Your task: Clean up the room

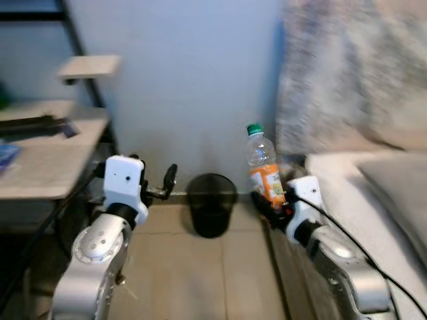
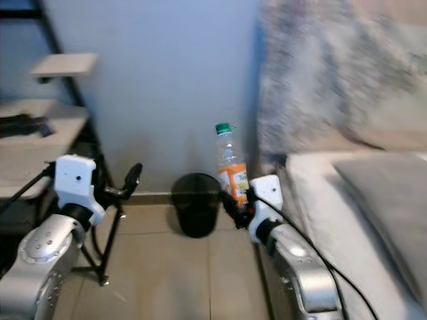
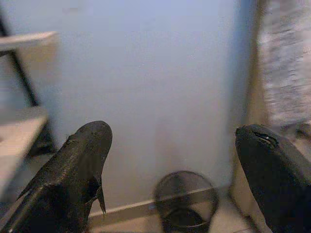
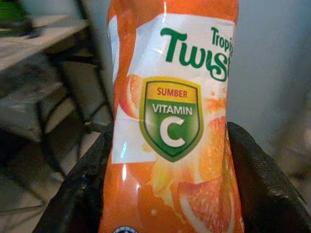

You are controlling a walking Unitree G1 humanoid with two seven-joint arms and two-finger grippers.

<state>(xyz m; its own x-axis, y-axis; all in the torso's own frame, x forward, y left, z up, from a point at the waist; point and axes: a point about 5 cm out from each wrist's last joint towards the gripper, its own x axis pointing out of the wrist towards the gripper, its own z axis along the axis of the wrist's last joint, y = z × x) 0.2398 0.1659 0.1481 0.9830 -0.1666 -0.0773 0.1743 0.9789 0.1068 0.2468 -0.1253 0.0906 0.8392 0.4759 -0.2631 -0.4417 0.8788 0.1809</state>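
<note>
My right gripper (image 1: 272,200) is shut on a clear plastic bottle (image 1: 263,167) with a green cap and an orange label, held upright just right of a black mesh waste bin (image 1: 211,204) on the floor by the wall. In the right wrist view the orange label (image 4: 175,121) sits between both black fingers (image 4: 252,179). My left gripper (image 1: 168,183) is raised to the left of the bin and stands open with nothing in it. In the left wrist view the bin (image 3: 187,201) lies ahead between the spread fingers (image 3: 80,170).
A light wooden desk (image 1: 47,157) on a black frame stands at the left with dark items on it. A bed with a grey pillow (image 1: 393,187) fills the right side. A patterned curtain (image 1: 353,73) hangs behind it. Tiled floor (image 1: 200,273) lies before the bin.
</note>
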